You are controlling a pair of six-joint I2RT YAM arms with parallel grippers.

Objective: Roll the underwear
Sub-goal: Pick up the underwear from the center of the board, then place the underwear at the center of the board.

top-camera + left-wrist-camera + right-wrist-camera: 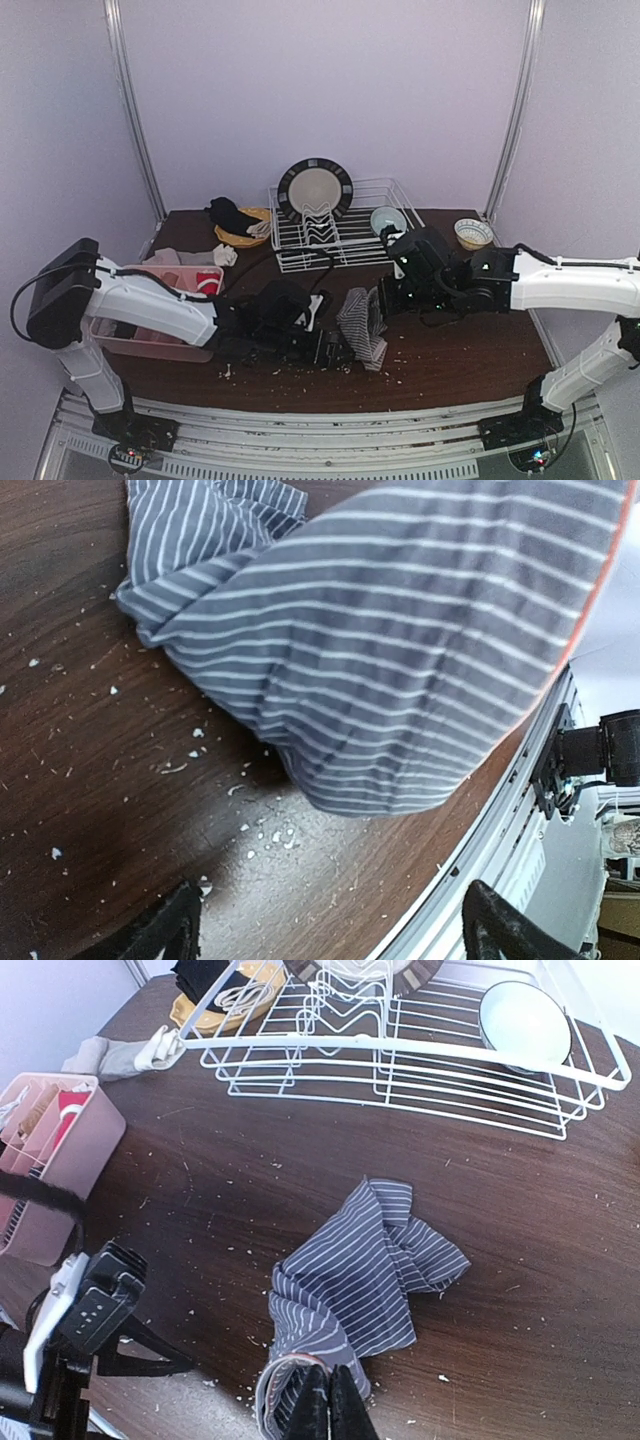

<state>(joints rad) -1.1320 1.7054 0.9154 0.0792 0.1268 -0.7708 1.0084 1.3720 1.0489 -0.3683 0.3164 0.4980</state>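
Note:
The underwear (362, 1265) is grey with thin white stripes and lies crumpled on the dark wooden table. My right gripper (332, 1412) is shut on its waistband at the near end, holding that edge up off the table. From above, the underwear (362, 328) hangs between the two arms, below the right gripper (381, 304). My left gripper (335, 935) is open just left of the cloth, low over the table, with nothing between its fingers (172, 928). The lifted underwear (400, 660) fills the top of the left wrist view.
A white wire dish rack (345, 250) at the back holds a plate (315, 188) and a bowl (388, 218). Another bowl (473, 233) sits to its right. A pink basket (150, 347) stands left, with a yellow dish (240, 236) and sock (225, 255) behind. Crumbs litter the table.

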